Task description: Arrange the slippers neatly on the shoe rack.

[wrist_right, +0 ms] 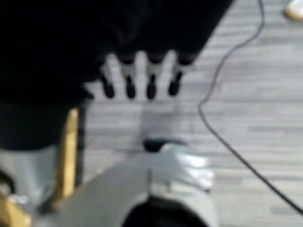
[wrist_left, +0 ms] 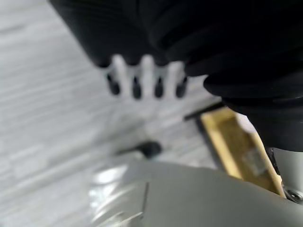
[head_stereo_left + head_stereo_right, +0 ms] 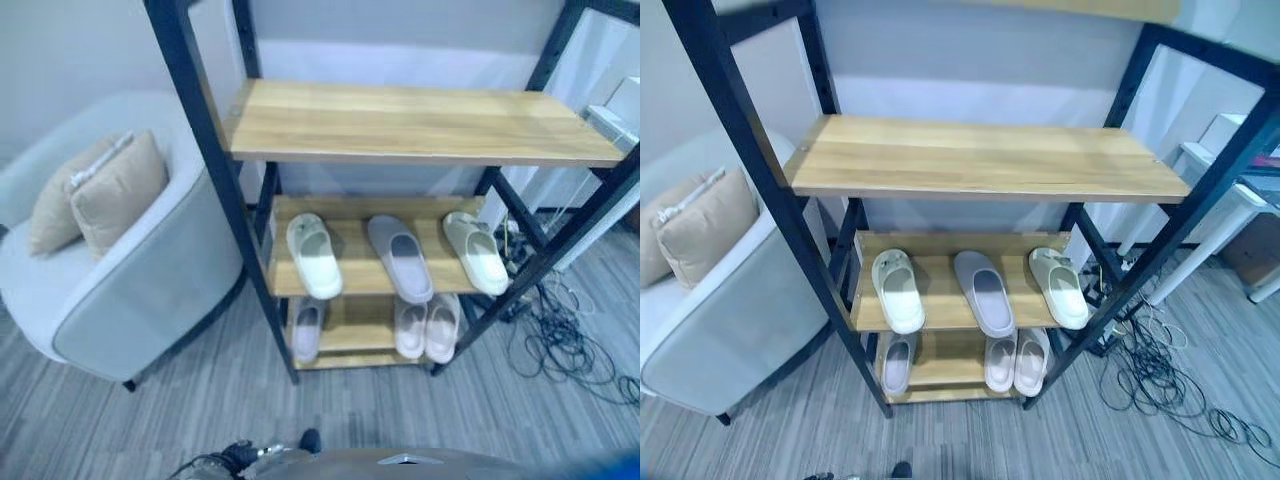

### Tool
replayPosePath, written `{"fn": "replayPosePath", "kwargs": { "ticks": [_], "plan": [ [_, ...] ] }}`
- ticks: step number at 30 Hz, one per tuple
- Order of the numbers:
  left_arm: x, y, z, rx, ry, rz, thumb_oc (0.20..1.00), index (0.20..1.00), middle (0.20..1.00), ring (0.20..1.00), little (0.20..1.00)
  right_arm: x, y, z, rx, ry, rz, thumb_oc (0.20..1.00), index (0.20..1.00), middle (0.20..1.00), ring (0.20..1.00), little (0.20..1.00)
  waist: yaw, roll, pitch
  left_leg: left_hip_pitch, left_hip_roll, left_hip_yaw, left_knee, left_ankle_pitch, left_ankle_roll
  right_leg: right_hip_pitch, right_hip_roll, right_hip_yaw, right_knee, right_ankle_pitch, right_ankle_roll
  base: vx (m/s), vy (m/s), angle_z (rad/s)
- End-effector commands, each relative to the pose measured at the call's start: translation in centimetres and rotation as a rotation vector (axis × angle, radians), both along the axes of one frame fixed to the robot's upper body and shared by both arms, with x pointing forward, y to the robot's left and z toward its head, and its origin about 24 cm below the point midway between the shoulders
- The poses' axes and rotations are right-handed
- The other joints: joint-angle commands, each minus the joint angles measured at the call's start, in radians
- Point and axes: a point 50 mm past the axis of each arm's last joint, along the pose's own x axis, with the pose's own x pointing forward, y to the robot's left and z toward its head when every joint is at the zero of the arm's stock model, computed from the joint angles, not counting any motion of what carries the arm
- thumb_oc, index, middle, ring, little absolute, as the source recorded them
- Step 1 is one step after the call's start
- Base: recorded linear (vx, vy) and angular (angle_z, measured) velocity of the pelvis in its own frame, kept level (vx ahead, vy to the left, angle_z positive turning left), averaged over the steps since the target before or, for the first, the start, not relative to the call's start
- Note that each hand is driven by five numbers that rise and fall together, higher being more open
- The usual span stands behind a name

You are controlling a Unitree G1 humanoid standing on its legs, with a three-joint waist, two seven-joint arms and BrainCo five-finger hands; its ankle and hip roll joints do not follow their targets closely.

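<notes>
Grey striped flooring (image 3: 400,420) runs under a black-framed shoe rack (image 3: 190,100) with wooden shelves, a pale armchair (image 3: 130,290) with two beige cushions (image 3: 100,190) just beside it on the left and a tangle of cables (image 3: 565,345) on the floor to the right. On the middle shelf (image 3: 350,275), going left to right, lie a cream slipper (image 3: 314,256), a lilac-grey slipper (image 3: 400,258) and another cream slipper (image 3: 476,252), all angled much the same way and well apart. On the bottom shelf (image 3: 345,340) a lone lilac slipper (image 3: 307,328) sits left, a close pair (image 3: 426,327) right. Both hands hang low over the floor: the left hand (image 2: 142,78) and right hand (image 1: 139,75) each show straight, relaxed fingers with nothing in them. I'd judge the sorting not yet begun. Done well, it means reaching for the cream slipper on the left first, gripping it across the strap, and setting it touching its mate, toes pointing the same way.
</notes>
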Motion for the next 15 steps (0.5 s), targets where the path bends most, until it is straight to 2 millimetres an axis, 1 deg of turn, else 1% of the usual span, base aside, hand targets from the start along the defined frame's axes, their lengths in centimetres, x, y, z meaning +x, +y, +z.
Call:
{"fn": "replayPosePath", "kwargs": {
  "ticks": [1, 2, 3, 5, 6, 7, 8, 11, 12, 13, 14, 15],
  "plan": [
    [1.3, -1.4, -0.1, -0.033, -0.039, -0.045, 1.0, 1.0, 1.0, 1.0, 1.0, 2.3, -1.9, 0.7, -0.058, -0.057, 0.081, 1.0, 1.0, 1.0, 1.0, 1.0, 0.032, 0.019, 0.079, -0.022, 0.011, 0.044, 0.133, -0.147, 0.005, -0.132, -0.019, 0.019, 0.192, -0.024, 0.06, -0.04, 0.036, -0.15],
    [1.6, -1.5, 0.0, -0.033, -0.049, -0.054, 1.0, 1.0, 1.0, 1.0, 1.0, 2.6, -1.9, 0.8, -0.059, -0.064, 0.087, 1.0, 1.0, 1.0, 1.0, 1.0, 0.034, 0.023, 0.084, -0.023, 0.01, 0.049, 0.136, -0.149, 0.008, -0.158, -0.024, 0.012, 0.243, -0.024, 0.067, -0.04, -0.022, -0.28],
    [1.9, -1.2, 0.1, -0.025, -0.061, -0.06, 1.0, 1.0, 1.0, 1.0, 1.0, 3.2, -2.0, 0.9, -0.064, -0.083, 0.1, 1.0, 1.0, 1.0, 1.0, 1.0, 0.031, 0.034, 0.094, -0.017, 0.016, 0.044, 0.131, -0.148, 0.005, -0.182, -0.06, 0.002, 0.272, -0.007, 0.084, 0.0, -0.087, -0.29],
    [2.4, -0.9, 0.2, -0.024, -0.075, -0.066, 1.0, 1.0, 1.0, 1.0, 1.0, 3.2, -2.1, 0.9, -0.057, -0.074, 0.128, 1.0, 1.0, 1.0, 1.0, 1.0, 0.019, 0.049, 0.104, -0.015, 0.028, 0.038, 0.13, -0.151, -0.003, -0.201, -0.105, 0.001, 0.234, 0.016, 0.077, 0.04, -0.114, -0.18],
    [2.4, -0.9, 0.2, -0.024, -0.075, -0.066, 1.0, 1.0, 1.0, 1.0, 1.0, 3.2, -2.1, 0.9, -0.057, -0.073, 0.128, 1.0, 1.0, 1.0, 1.0, 1.0, 0.017, 0.049, 0.106, -0.013, 0.028, 0.036, 0.131, -0.152, -0.003, -0.198, -0.105, -0.001, 0.234, 0.016, 0.077, 0.04, -0.083, -0.1],
    [2.2, -0.9, 0.2, -0.026, -0.076, -0.056, 1.0, 1.0, 1.0, 1.0, 1.0, 3.4, -2.1, 1.0, -0.065, -0.081, 0.114, 1.0, 1.0, 1.0, 1.0, 1.0, 0.011, 0.048, 0.105, -0.011, 0.026, 0.031, 0.134, -0.154, -0.006, -0.21, -0.108, 0.017, 0.223, 0.033, 0.08, 0.08, -0.153, 0.02],
    [1.8, -0.6, 0.2, -0.01, -0.065, -0.069, 1.0, 1.0, 1.0, 1.0, 1.0, 3.4, -2.3, 1.0, -0.077, -0.09, 0.111, 1.0, 1.0, 1.0, 1.0, 1.0, 0.016, 0.031, 0.099, -0.007, 0.025, 0.039, 0.133, -0.158, -0.016, -0.183, -0.114, 0.01, 0.154, 0.045, 0.09, 0.08, -0.152, 0.08],
    [1.5, -0.6, 0.2, -0.009, -0.057, -0.074, 1.0, 1.0, 1.0, 1.0, 1.0, 3.4, -2.4, 1.0, -0.079, -0.09, 0.12, 1.0, 1.0, 1.0, 1.0, 1.0, 0.016, 0.03, 0.096, -0.004, 0.028, 0.038, 0.129, -0.156, -0.019, -0.172, -0.115, 0.0, 0.136, 0.048, 0.092, 0.06, -0.105, 0.1],
    [0.9, -0.6, 0.1, -0.009, -0.039, -0.099, 1.0, 1.0, 1.0, 1.0, 1.0, 4.0, -2.7, 1.3, -0.089, -0.112, 0.153, 1.0, 1.0, 1.0, 1.0, 1.0, 0.019, 0.03, 0.086, 0.003, 0.045, 0.036, 0.108, -0.144, -0.033, -0.153, -0.107, -0.017, 0.101, 0.05, 0.091, 0.1, -0.161, 0.13],
    [0.4, -0.6, 0.0, -0.004, -0.023, -0.115, 1.0, 1.0, 1.0, 1.0, 1.0, 5.1, -2.9, 1.6, -0.105, -0.145, 0.192, 1.0, 1.0, 1.0, 1.0, 1.0, 0.022, 0.033, 0.082, 0.008, 0.057, 0.026, 0.093, -0.138, -0.041, -0.138, -0.099, -0.027, 0.09, 0.046, 0.088, 0.1, -0.161, 0.13],
    [0.4, -0.6, 0.0, -0.004, -0.023, -0.115, 1.0, 1.0, 1.0, 1.0, 1.0, 5.1, -2.9, 1.6, -0.105, -0.145, 0.193, 1.0, 1.0, 1.0, 1.0, 1.0, 0.021, 0.033, 0.083, 0.009, 0.058, 0.025, 0.093, -0.138, -0.041, -0.137, -0.099, -0.027, 0.089, 0.046, 0.088, 0.06, -0.094, 0.09],
    [0.3, -0.6, 0.0, -0.005, -0.018, -0.125, 1.0, 1.0, 1.0, 1.0, 1.0, 5.6, -3.1, 1.8, -0.113, -0.162, 0.207, 1.0, 1.0, 1.0, 1.0, 1.0, 0.023, 0.034, 0.082, 0.01, 0.062, 0.02, 0.089, -0.137, -0.042, -0.133, -0.096, -0.029, 0.09, 0.043, 0.086, 0.04, -0.056, 0.05]
  ]
}}
